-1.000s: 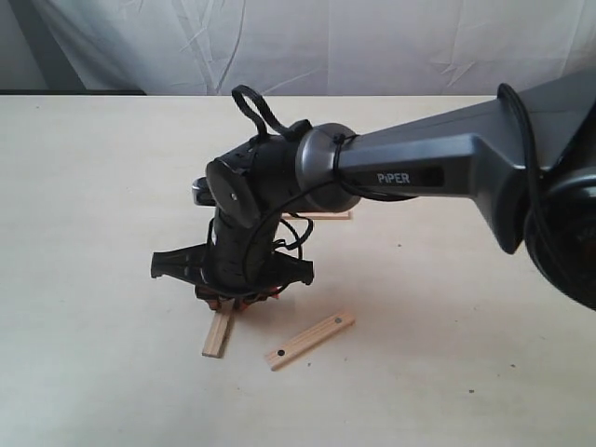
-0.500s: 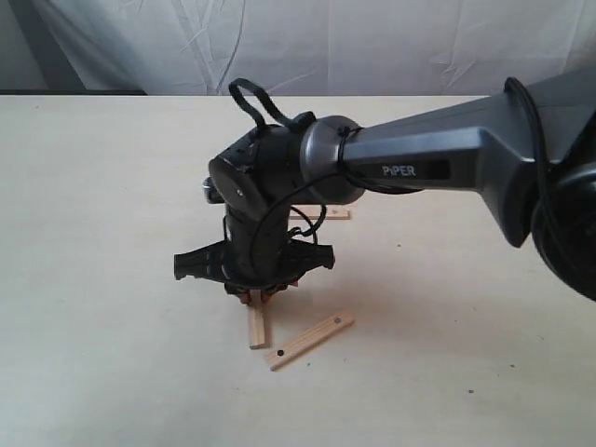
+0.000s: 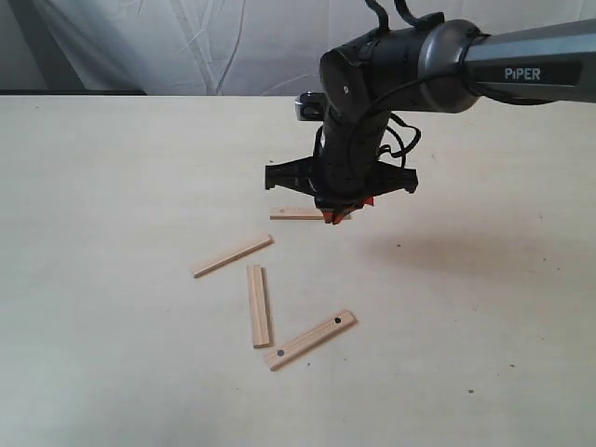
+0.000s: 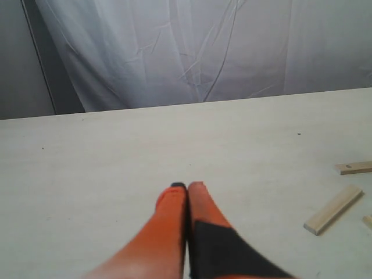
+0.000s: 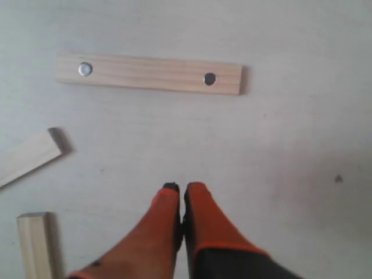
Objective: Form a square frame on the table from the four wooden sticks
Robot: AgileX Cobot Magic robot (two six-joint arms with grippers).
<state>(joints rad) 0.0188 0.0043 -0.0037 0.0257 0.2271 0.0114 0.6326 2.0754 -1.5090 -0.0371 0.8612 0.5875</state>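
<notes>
R arm (image 3: 521, 60) extends from right, wrist bent down; R gripper (image 3: 341, 216) fingers pressed together, empty. L gripper (image 4: 187, 187) likewise.

The tabletop (image 3: 112, 168) is pale cream with faint grain; the four wooden sticks (image 3: 258, 305) are light tan, and the stick (image 5: 150, 74) ahead of the right jaws bears one silvery and one dark dot. Both pairs of jaws are orange with black patches, the arm (image 3: 484, 65) dark grey

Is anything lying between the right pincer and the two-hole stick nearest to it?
Nothing visible does. In the right wrist view, only bare table separates the right pincer from the two-hole stick.
</notes>
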